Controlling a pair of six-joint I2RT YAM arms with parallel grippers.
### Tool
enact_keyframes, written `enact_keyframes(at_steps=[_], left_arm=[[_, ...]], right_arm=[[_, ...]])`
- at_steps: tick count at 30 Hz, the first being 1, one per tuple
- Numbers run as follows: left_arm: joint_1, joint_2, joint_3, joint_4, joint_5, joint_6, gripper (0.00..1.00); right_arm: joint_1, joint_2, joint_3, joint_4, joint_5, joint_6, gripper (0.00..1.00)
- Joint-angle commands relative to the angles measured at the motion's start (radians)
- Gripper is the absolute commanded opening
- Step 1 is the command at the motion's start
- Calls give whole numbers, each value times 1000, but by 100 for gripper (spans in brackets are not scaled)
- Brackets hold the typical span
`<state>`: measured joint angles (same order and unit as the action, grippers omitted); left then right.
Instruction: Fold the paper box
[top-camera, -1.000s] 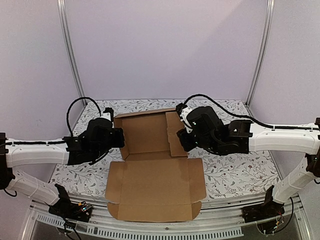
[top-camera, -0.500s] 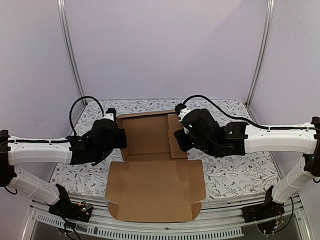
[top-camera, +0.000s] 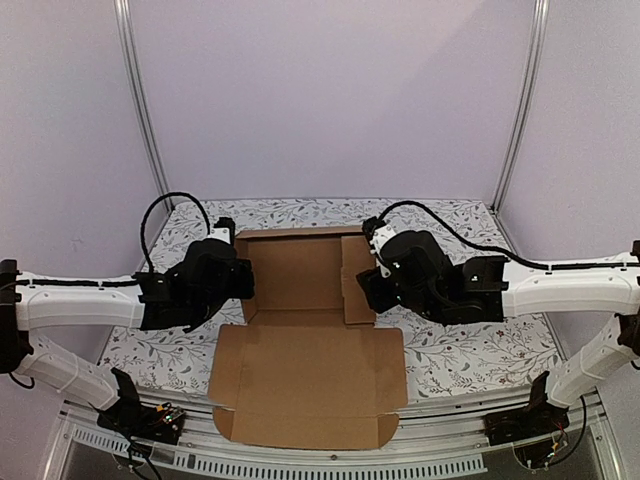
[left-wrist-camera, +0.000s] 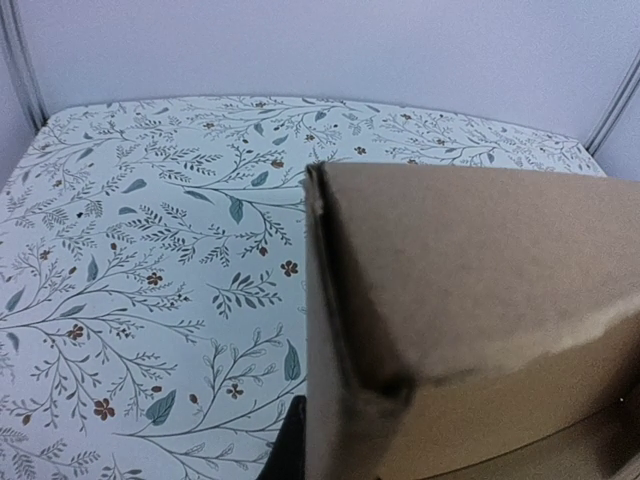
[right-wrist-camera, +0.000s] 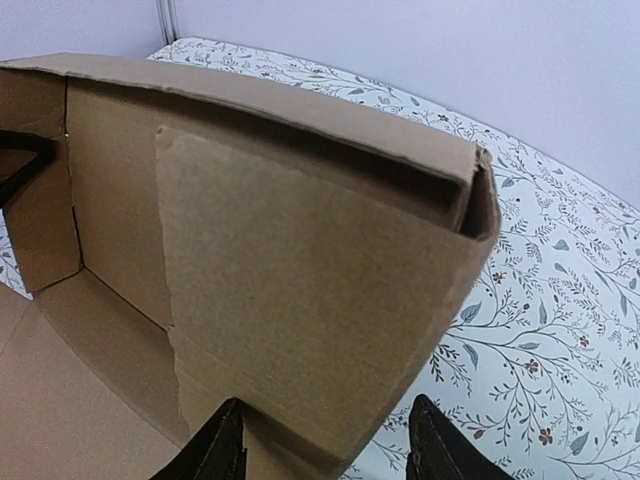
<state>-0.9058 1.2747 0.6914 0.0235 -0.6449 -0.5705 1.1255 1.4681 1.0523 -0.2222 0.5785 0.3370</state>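
A: Step in hand?

B: Side walls. Box lies centred on table, far half raised, lid flat nearside. Left gripper is clenched at left wall. Right gripper is spread astride right wall.

A: Next?

B: Probably press both walls square, then swing the lid over.

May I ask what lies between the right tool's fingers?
The paper box: its upright side wall, inside the right tool, in the right wrist view.
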Motion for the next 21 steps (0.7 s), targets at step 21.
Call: enact_keyframes(at_steps=[21], left_arm=[[-42,20,39,13,1,-4,0]], right_arm=[[-28,-40,-87,157,-123,91,66]])
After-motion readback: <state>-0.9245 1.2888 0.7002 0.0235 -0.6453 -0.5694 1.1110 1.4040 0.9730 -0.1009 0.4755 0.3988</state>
